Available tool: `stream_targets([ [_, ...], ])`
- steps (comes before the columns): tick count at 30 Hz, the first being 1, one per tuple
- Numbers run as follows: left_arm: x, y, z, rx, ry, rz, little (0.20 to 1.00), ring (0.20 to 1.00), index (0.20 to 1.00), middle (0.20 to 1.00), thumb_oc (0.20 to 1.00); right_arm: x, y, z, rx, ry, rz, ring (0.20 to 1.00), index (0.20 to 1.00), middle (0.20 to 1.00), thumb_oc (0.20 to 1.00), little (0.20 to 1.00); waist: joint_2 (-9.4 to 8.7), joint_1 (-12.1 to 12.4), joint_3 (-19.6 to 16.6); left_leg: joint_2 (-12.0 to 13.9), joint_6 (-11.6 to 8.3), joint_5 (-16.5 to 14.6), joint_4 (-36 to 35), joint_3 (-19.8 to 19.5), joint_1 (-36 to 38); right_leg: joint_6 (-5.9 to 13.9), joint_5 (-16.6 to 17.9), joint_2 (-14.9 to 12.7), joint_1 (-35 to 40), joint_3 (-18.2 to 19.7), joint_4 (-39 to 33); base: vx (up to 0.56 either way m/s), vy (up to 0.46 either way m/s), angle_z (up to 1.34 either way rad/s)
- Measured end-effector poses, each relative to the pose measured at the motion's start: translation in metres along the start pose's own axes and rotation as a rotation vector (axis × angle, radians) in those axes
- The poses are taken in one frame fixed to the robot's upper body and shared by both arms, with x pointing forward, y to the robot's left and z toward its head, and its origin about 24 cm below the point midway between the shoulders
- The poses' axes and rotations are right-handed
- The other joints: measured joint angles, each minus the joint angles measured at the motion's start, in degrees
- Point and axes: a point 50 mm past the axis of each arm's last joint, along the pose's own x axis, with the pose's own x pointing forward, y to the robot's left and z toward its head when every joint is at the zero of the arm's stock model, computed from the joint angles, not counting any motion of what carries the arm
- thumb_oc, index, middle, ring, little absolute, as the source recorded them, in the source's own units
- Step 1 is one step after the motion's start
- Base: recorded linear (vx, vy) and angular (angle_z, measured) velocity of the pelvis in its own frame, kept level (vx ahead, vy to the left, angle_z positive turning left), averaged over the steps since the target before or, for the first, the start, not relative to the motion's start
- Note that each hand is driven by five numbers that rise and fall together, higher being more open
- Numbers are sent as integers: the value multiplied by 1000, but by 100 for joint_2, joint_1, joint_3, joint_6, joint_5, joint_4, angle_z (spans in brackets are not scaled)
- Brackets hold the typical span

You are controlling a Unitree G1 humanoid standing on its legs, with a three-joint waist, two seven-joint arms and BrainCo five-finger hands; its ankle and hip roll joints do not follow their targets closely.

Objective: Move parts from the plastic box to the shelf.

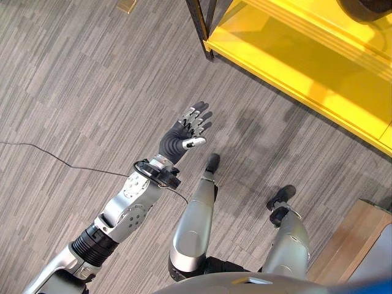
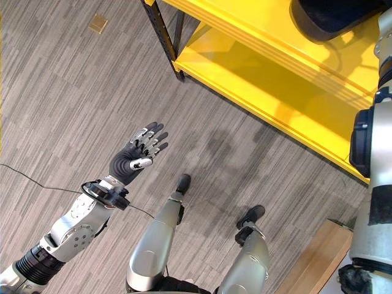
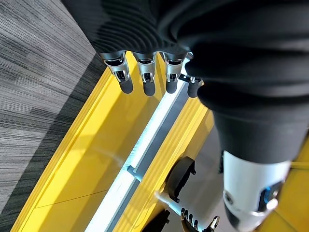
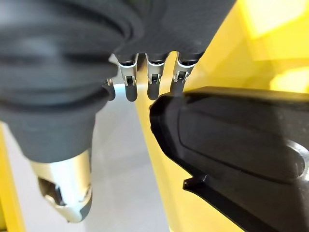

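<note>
My left hand [image 1: 188, 131] hangs open, palm inward, over the grey floor, well short of the yellow shelf [image 1: 294, 67] and holding nothing. Its straight fingers [image 3: 145, 77] point toward the shelf's boards. A black moulded part [image 2: 331, 15] lies on the shelf's upper board. My right arm reaches up to it along the right edge. In the right wrist view my right hand [image 4: 149, 72] sits right beside the black part [image 4: 231, 145], fingers extended at its edge and thumb [image 4: 63, 193] held apart. I cannot tell whether the fingers touch it.
The shelf's dark upright post [image 2: 164, 37] stands on the grey striped floor [image 2: 73, 92]. A small tan square [image 2: 98, 24] lies on the floor far left. A wooden block [image 2: 318, 257] sits at the lower right.
</note>
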Motion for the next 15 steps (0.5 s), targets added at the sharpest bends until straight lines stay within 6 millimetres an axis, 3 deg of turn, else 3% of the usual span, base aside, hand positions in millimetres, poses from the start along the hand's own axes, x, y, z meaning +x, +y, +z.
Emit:
stream_targets([
  [5, 3, -1, 2, 4, -10, -11, 1000, 1000, 1000, 1000, 1000, -3, 13, 8, -6, -60, 55, 1000, 1000, 1000, 1000, 1000, -7, -24, -4, -11, 22, 15, 52, 19, -11, -4, 103, 8, 22, 3, -65, -67, 21, -2],
  [10, 6, -4, 4, 7, -16, -28, 1000, 1000, 1000, 1000, 1000, -11, 35, 12, 119, -101, 141, 1000, 1000, 1000, 1000, 1000, -19, -184, -10, -13, 31, 13, 98, 46, 49, -20, 143, 13, 142, 14, -177, -23, 26, -1],
  [11, 1, 1, 0, 39, 2, -7, 1000, 1000, 1000, 1000, 1000, -9, 16, -35, 105, -36, 140, 1000, 1000, 1000, 1000, 1000, -138, -442, -224, 0, 102, -48, 68, 179, 215, 25, 305, 84, 383, 58, -432, -37, 76, -1],
  [12, -13, 15, -2, 120, 15, 57, 1000, 1000, 1000, 1000, 1000, -36, 22, -71, 146, -56, 368, 1000, 1000, 1000, 1000, 1000, -278, -594, -120, -2, 102, -26, -77, 228, 607, 24, 316, 71, 732, 30, -476, -46, 153, 8],
  [13, -34, 41, -14, 170, 91, 193, 1000, 1000, 1000, 1000, 1000, -91, 13, -135, 181, 14, 582, 1000, 1000, 1000, 1000, 1000, -398, -816, -60, -48, 120, -41, -184, 304, 1210, 112, 236, 1, 1387, -78, -582, -21, 87, 38],
  [14, -51, 57, -24, 188, 167, 289, 1000, 1000, 1000, 1000, 1000, -137, -20, -197, 188, 201, 594, 1000, 1000, 1000, 1000, 1000, -405, -956, -79, -125, 153, -72, -238, 423, 1641, 204, 173, -47, 1975, -165, -687, -24, 138, 38],
  [15, -62, 63, -25, 205, 182, 332, 1000, 1000, 1000, 1000, 1000, -166, -54, -238, 159, 357, 516, 1000, 1000, 1000, 1000, 1000, -374, -977, -196, -141, 243, -271, -285, 477, 1874, 280, 104, -71, 2234, -206, -784, 9, 96, 23],
])
